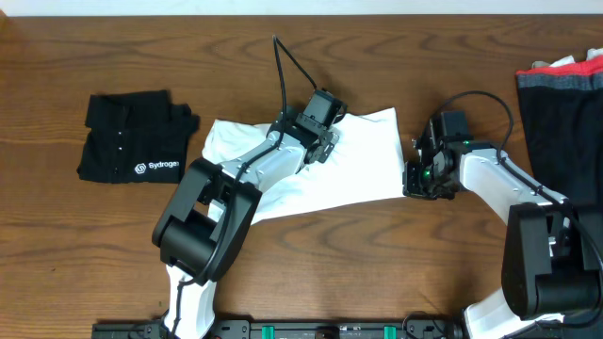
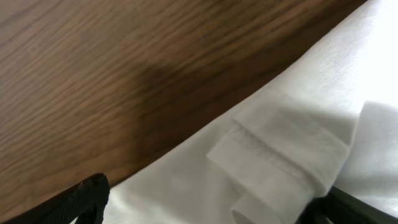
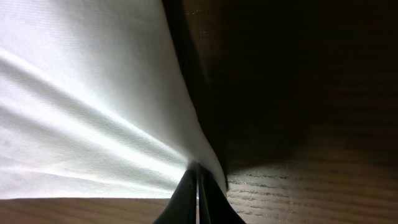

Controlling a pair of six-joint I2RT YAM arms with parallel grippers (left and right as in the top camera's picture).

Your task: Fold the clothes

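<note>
The brown wood-grain table (image 1: 377, 273) carries everything. On it the plain white T-shirt (image 1: 367, 160) of soft fabric lies spread and skewed near the centre. The task is not finished: its outline is ragged rather than a neat rectangle. A folded black shirt with white lettering (image 1: 132, 137) sits well apart at 9 o'clock, and a dark heap of garments (image 1: 565, 104) lies at the 3 o'clock edge.

The right gripper (image 3: 198, 180) is closed tight on the white T-shirt's edge at the 3 o'clock side, and taut ridges fan out from the pinch. The left gripper (image 2: 217, 205) hovers over the upper middle of the cloth with its jaws spread wide and grips nothing. A small doubled-over hem (image 2: 273, 162) lies loose between its fingers.

The biggest risk, as I judge it, is that a pull from the right drags the whole garment across the table, because nothing pins the other side. The thin pinch at the very edge could also slip free under tension. The left arm lies across the fabric and could snag and bunch it. The loose hem flap may flop open and spoil the crease.
</note>
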